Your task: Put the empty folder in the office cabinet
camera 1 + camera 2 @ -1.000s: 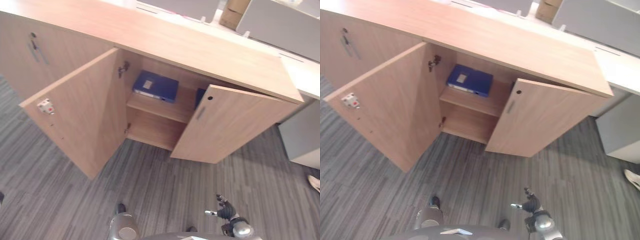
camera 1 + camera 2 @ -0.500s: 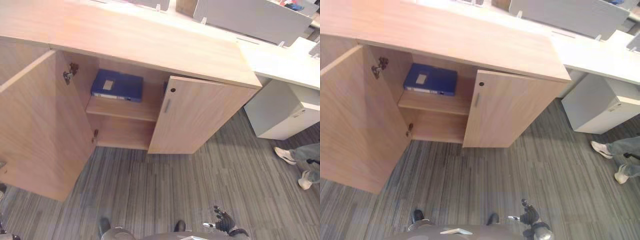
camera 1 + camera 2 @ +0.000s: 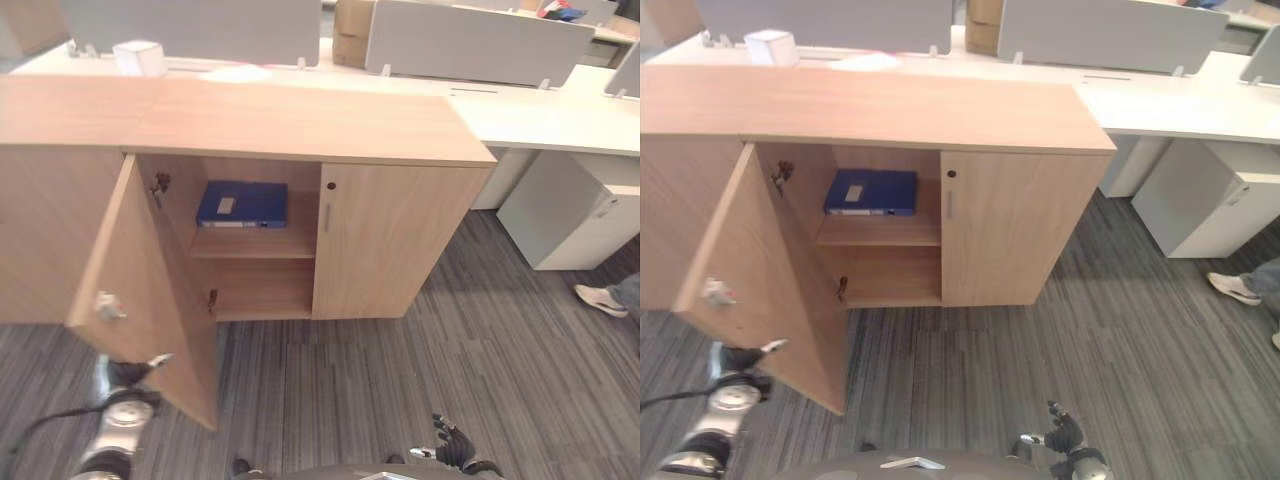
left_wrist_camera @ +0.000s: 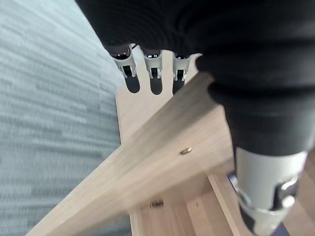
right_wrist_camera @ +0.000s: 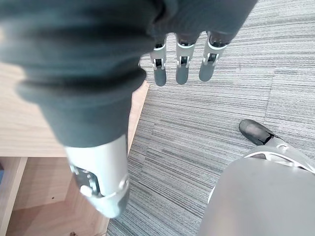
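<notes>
Fingers of the left hand point(image 4: 152, 73) lie straight against the open left door point(image 3: 150, 290), the right hand point(image 5: 182, 64) hangs relaxed, and the blue folder point(image 3: 243, 204) already lies on the cabinet point(image 3: 250, 120) shelf, leaving only that door to close.

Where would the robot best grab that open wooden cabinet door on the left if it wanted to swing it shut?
Probably at the free vertical edge of the open wooden cabinet door, coming from the outer face and pushing toward the cabinet. That edge stands farthest from the hinge, so it swings most easily. The left hand is already beside that edge low down, fingers straight. The blue folder lies flat on the upper shelf, clear of the door's path.
</notes>
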